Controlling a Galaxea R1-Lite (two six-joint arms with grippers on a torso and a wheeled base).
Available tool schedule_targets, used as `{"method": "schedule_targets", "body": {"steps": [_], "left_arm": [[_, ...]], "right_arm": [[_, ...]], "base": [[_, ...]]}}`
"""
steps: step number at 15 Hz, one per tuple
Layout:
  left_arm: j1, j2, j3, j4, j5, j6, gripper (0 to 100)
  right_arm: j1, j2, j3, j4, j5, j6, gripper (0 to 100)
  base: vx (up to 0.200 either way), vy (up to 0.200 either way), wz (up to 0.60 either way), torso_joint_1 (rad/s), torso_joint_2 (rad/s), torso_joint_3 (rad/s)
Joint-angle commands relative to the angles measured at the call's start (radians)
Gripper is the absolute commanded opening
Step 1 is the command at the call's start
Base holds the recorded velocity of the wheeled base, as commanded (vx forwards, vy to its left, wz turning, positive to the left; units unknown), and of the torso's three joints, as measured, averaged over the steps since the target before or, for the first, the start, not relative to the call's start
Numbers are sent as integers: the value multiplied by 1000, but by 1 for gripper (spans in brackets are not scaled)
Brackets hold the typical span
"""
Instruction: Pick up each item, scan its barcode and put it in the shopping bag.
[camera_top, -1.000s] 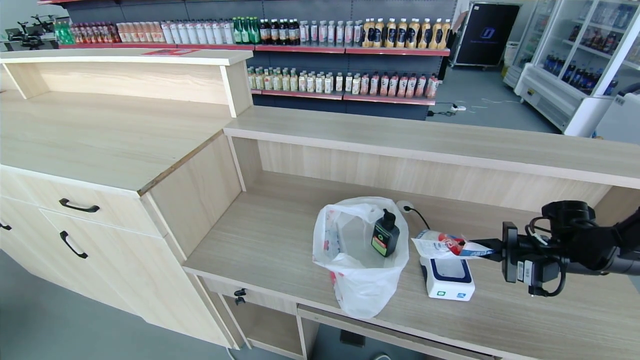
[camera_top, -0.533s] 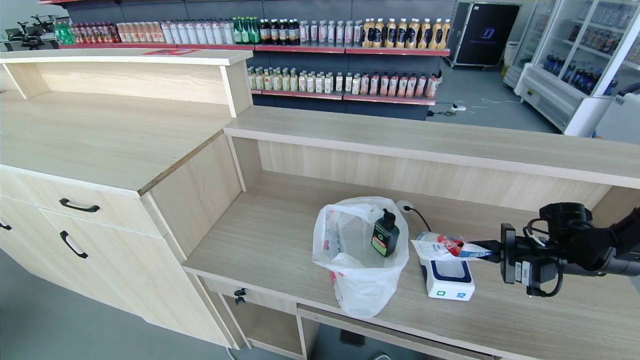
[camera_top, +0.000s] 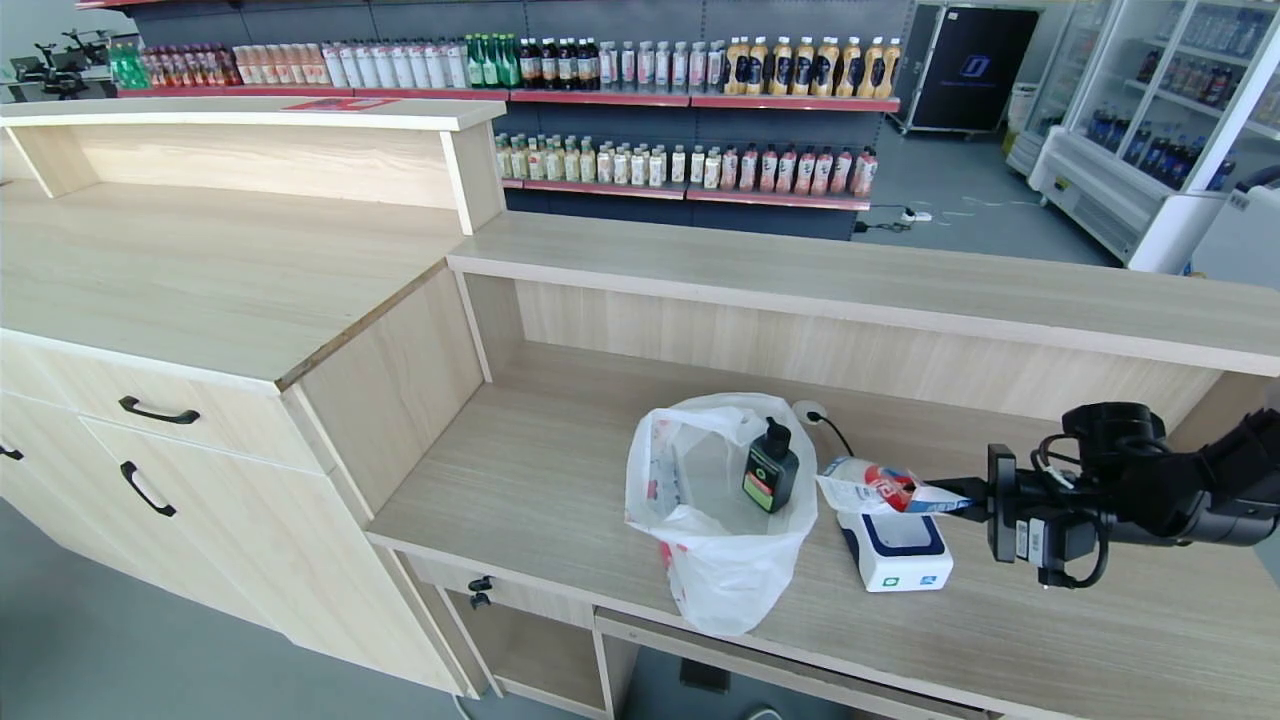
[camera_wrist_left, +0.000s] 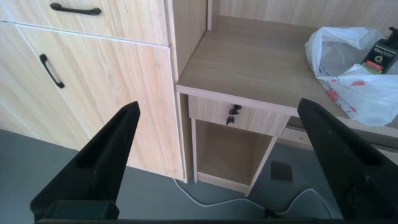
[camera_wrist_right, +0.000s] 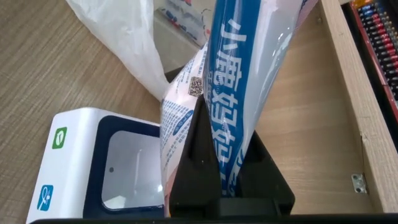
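Observation:
My right gripper (camera_top: 958, 492) is shut on the tail of a white, red and blue packet of dental floss picks, holding it level just above the white and navy barcode scanner (camera_top: 895, 550) on the counter. In the right wrist view the floss pick packet (camera_wrist_right: 233, 81) stands between the fingers (camera_wrist_right: 198, 149) over the scanner (camera_wrist_right: 99, 168). The white plastic shopping bag (camera_top: 715, 510) stands open left of the scanner, with a dark pump bottle (camera_top: 770, 472) inside. My left gripper (camera_wrist_left: 224, 155) hangs open off the counter's left front corner, with the bag (camera_wrist_left: 357, 74) far off.
A cable and white plug (camera_top: 812, 412) lie behind the bag. The counter has a raised back ledge (camera_top: 860, 290) and a taller cabinet (camera_top: 200, 300) on the left. Bare counter (camera_top: 1100, 620) lies right of the scanner. Shelves of bottles (camera_top: 600, 110) stand beyond.
My right gripper has shifted a little left, carrying the floss pick packet farther over the scanner toward the bag. The bag and bottle have stayed put.

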Motion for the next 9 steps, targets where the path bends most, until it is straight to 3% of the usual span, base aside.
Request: {"method": "schedule_targets", "body": {"steps": [1, 5, 7, 8, 9], "left_arm": [[0, 0, 0, 0, 0, 0, 100], [0, 0, 0, 0, 0, 0, 100], [0, 0, 0, 0, 0, 0, 100], [0, 0, 0, 0, 0, 0, 100], [0, 0, 0, 0, 2, 0, 100]], "right_arm": [[1, -2, -1, 0, 0, 0, 0], [-3, -79, 37, 29, 0, 3, 0], [-13, -200, 62, 144, 0, 44, 0], [-13, -306, 68, 243, 0, 155, 0], [-14, -435, 72, 341, 0, 348, 0]], "base": [[0, 0, 0, 0, 0, 0], [0, 0, 0, 0, 0, 0], [0, 0, 0, 0, 0, 0], [0, 0, 0, 0, 0, 0], [0, 0, 0, 0, 0, 0]]}}
